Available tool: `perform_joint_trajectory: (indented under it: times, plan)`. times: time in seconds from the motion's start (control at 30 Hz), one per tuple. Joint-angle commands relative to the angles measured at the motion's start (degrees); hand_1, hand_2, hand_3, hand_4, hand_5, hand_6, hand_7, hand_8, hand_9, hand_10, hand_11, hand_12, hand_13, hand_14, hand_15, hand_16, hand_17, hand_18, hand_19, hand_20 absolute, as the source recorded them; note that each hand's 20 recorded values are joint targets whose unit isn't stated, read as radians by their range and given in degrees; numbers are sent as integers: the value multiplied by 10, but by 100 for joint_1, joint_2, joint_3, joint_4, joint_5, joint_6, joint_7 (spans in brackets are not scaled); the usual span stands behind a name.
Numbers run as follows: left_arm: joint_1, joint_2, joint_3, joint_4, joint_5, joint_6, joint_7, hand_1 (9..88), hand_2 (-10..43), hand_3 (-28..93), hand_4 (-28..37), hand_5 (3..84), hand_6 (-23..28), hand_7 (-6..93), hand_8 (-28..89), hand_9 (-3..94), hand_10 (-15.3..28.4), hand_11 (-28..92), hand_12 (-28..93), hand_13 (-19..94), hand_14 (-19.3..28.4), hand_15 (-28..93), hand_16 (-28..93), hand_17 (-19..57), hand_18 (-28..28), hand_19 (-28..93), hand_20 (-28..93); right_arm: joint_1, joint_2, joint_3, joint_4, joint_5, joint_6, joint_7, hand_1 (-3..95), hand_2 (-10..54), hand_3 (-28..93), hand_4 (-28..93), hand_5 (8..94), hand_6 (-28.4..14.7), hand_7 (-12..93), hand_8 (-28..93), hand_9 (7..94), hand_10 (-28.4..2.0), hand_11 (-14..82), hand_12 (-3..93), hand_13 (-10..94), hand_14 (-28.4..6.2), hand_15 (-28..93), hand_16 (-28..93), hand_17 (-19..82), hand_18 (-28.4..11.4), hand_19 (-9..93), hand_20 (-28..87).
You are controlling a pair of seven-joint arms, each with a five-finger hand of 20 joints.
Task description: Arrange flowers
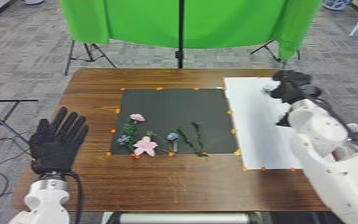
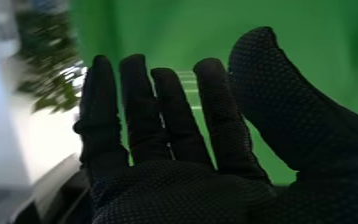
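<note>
"Lying on the dark mat [image 1: 167,100] are the flowers, then?" asks the first speaker.

"Yes, all toward its left and near part," says the second. "The large pink flower [image 1: 145,145] is close to the near edge, and the small pink flower [image 1: 137,117] is farther back. A blue flower [image 1: 123,140] sits just left of the large pink one, and a pale blue flower [image 1: 173,136] is to its right."

"And the greenery?"

"A leafy stem [image 1: 129,128] runs between the small pink flower and the blue one. Two thin green stems, one [image 1: 185,138] beside the other [image 1: 198,131], lie right of the pale blue flower."

"Where are the robot's hands?"

"The left hand [image 1: 55,147] is at the left side of the bench [image 1: 158,185], apart from the mat, its fingers straight and spread. The right hand [image 1: 295,87] is at the far end of the white sheet [image 1: 251,125]. In the wrist view its fingers are extended and the thumb stands away from them."

"Does it grip anything?"

"Nothing is curled into it. A clear thing [image 2: 190,82] with pale bands shows between its fingers; whether they touch, the pictures cannot tell."

"And behind the bench?"

"A green cloth [image 1: 122,25] hangs there."
</note>
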Motion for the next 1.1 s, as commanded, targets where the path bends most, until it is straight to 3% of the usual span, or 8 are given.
perform_joint_trajectory:
  times: [0.03, 0.37, 0.53, 0.6, 0.73, 0.8, 0.9, 1.1]
  plan:
    - [110, -31, 2, 6, 95, -121, -50, 257, 100, 765, -283, 371, 91, 98, -99, 307, 153, 144, 78, 218, 155, 236, -51, -86, 130, 266, 84, 427, 133, -77, 673, -10, -550, 13, 386, -95, 835, -283, 395, -15, 167, -140, 381, -144, 102, 128, 324, -164, 305, 139, 171, -219, 693, 326]
    - [-37, -68, 153, 126, 217, -271, -293, 264, 112, 776, -283, 371, 91, 94, -97, 305, 153, 141, 80, 217, 155, 229, -49, -88, 132, 267, 83, 486, -103, -375, 1574, -139, -477, -19, 399, -95, 832, -283, 384, -4, 185, -151, 364, -124, 103, 112, 339, -145, 266, 142, 184, -210, 655, 291]
    - [-60, -69, 166, 149, 225, -214, -273, 267, 115, 779, -283, 370, 90, 94, -96, 306, 153, 141, 80, 217, 156, 228, -49, -88, 132, 267, 82, 377, -206, -364, 1649, -26, -669, 332, 435, -95, 842, -283, 385, -5, 190, -155, 350, -124, 106, 107, 334, -147, 250, 139, 201, -215, 637, 270]
    - [-47, -81, 126, 162, 263, -294, -280, 267, 115, 779, -283, 370, 90, 93, -96, 306, 153, 141, 80, 217, 156, 229, -48, -88, 132, 266, 82, 330, -181, -352, 1639, -16, -658, 346, 473, -95, 849, -282, 398, -3, 196, -159, 365, -121, 120, 105, 355, -144, 262, 140, 212, -214, 643, 267]
    - [-56, -99, 125, 158, 243, -271, -289, 268, 116, 777, -283, 370, 90, 94, -96, 306, 153, 141, 80, 217, 156, 229, -48, -88, 132, 266, 83, 202, -155, -357, 1649, -60, -248, 375, 540, -95, 850, -282, 525, 22, 210, -168, 529, -105, 137, 126, 525, -100, 319, 158, 246, -202, 723, 299]
    - [-29, -113, 124, 145, 244, -266, -278, 269, 116, 777, -283, 371, 91, 94, -96, 306, 152, 141, 80, 217, 156, 230, -48, -88, 132, 266, 82, 162, -167, -375, 1667, -92, -47, 295, 592, -95, 770, -283, 595, 24, 213, -162, 620, -105, 180, 156, 594, -70, 320, 267, 271, -194, 763, 333]
    - [-63, -118, 131, 161, 247, -287, -295, 269, 116, 774, -283, 371, 91, 94, -96, 306, 153, 141, 80, 217, 156, 230, -48, -89, 132, 267, 83, 80, -145, -397, 1601, -78, 193, 203, 633, -95, 712, -283, 665, 26, 250, -135, 755, -97, 123, 334, 660, -50, 345, 356, 293, -193, 790, 375]
    - [-68, -116, 111, 151, 233, -293, -278, 267, 115, 772, -283, 371, 91, 93, -95, 306, 153, 141, 80, 218, 155, 231, -48, -88, 132, 267, 82, -2, -82, -472, 1078, 36, 530, 37, 639, -95, 704, -283, 709, 20, 340, -63, 812, -95, 134, 408, 686, -55, 393, 380, 303, -200, 808, 403]
